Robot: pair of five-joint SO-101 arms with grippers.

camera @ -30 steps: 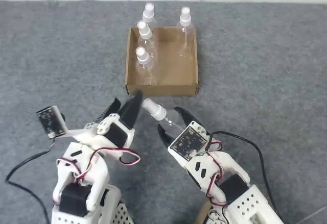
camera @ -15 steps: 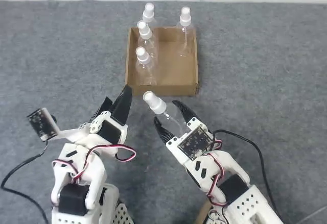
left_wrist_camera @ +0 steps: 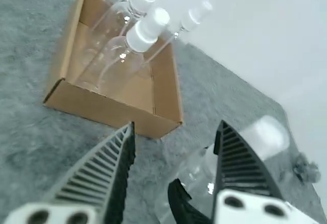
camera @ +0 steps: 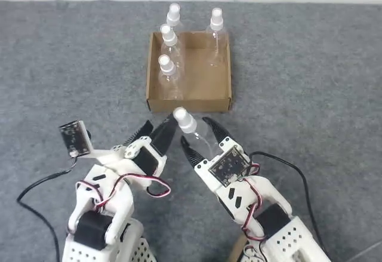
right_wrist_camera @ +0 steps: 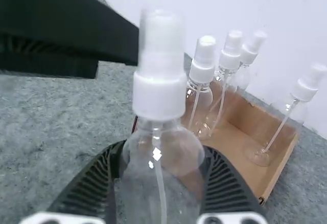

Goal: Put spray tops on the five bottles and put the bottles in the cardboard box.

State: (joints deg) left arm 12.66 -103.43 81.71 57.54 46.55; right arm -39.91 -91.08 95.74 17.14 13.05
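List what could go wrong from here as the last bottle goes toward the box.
1. The left jaws stand open close beside the spray top of the bottle held in the right jaws. A bump might tilt the bottle or loosen the top.
2. Three bottles stand in a row along one side of the box. Lowering the held bottle there could topple them, so the bare floor beside them looks safer.

The high camera looked steeply down on the table (camera: 310,65), with the box (camera: 188,102) toward the far edge. Each wrist camera sat low behind its own jaws, facing the box from near. The right one had a bottle (right_wrist_camera: 159,152) close before it. All views shared the box.
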